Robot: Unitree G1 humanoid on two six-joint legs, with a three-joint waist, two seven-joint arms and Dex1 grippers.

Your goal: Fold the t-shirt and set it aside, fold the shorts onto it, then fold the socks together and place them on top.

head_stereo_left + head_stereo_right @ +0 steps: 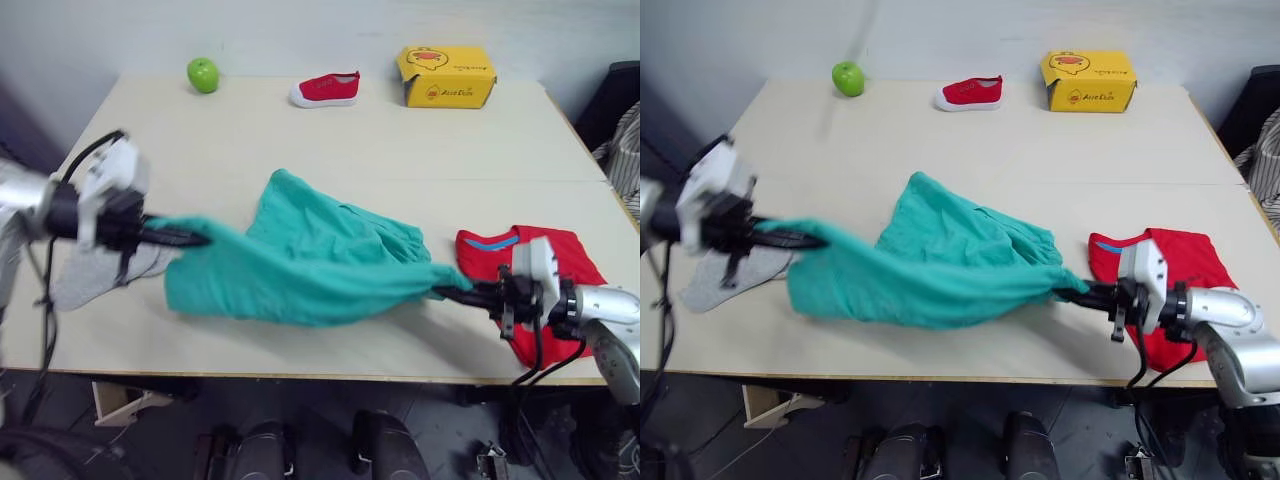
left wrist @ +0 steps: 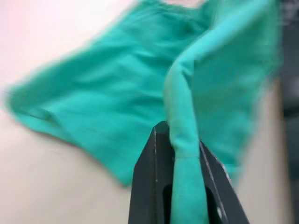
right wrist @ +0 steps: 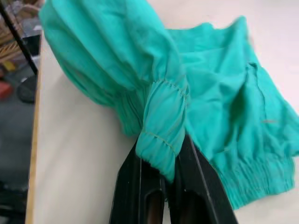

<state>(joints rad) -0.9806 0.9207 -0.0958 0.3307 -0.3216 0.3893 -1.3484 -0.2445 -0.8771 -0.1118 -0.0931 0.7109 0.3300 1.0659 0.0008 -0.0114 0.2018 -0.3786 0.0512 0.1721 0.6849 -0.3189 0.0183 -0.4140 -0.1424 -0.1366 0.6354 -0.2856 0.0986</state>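
Shorts [image 1: 310, 262] up front, stretched between both arms near the table's [image 1: 300, 120] front edge: left gripper [image 1: 185, 237] clamped on one end, right gripper [image 1: 452, 290] pinching the gathered waistband at the other. Long axis runs left to right across the robot, waistband end toward its right, the back half still draped on the tabletop. T-shirt [image 1: 560, 255] lies folded at the right, set aside, so step one looks done. Shorts fold underway, I'd say. Socks [image 1: 95, 275] wait flat at the left, untouched. Further back: apple [image 1: 203, 74], red shoe [image 1: 326, 89], yellow box [image 1: 446, 76].
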